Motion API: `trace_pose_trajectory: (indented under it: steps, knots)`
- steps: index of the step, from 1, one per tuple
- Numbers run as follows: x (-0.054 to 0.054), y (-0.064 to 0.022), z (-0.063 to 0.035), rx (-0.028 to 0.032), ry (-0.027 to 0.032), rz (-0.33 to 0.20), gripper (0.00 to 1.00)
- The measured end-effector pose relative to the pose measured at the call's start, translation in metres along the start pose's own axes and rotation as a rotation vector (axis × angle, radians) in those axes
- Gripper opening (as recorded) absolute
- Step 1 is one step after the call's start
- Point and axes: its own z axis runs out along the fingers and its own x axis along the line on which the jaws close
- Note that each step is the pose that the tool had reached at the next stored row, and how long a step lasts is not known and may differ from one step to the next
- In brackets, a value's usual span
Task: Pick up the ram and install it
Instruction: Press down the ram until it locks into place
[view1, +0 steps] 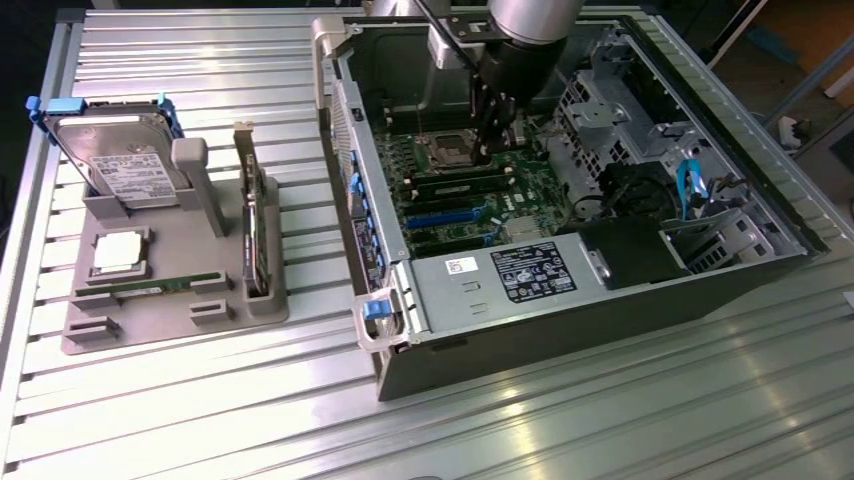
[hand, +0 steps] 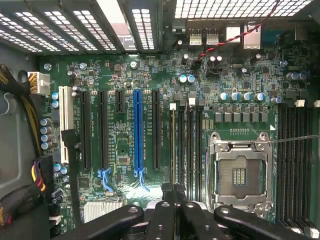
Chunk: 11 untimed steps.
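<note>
A long, thin green ram (view1: 160, 283) lies in the rear ram groove of the grey fixture (view1: 174, 320), at the exterior view's left. My gripper (view1: 498, 140) is far from it, lowered inside the open computer case (view1: 534, 330) over the motherboard (hand: 120, 150). Its fingertips are shut, and I see nothing between them. In the wrist view the gripper (hand: 175, 197) sits at the end of the memory slots. A second thin green stick (hand: 173, 150) stands edge-on in the slot in line with the fingertips. I cannot tell whether they touch it.
The fixture also carries a silver hard drive (view1: 127, 165), a square chip (view1: 118, 250) and an upright card (view1: 254, 225). Beside the slots lies the open processor socket (hand: 240, 172). Cables (view1: 687, 185) and drive cages crowd the case at the exterior view's right.
</note>
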Motion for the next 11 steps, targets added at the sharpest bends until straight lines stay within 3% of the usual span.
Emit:
trace_pose_trajectory:
  steps: [3,7,11]
  knots:
    - [0.000,0.0000,-0.0001,0.0000,0.0002,0.000,0.11]
    - [0.000,-0.0004,-0.0080,-0.0006,0.0006,0.000,0.11]
    - [0.001,-0.0021,-0.0289,-0.0042,0.0010,0.000,0.11]
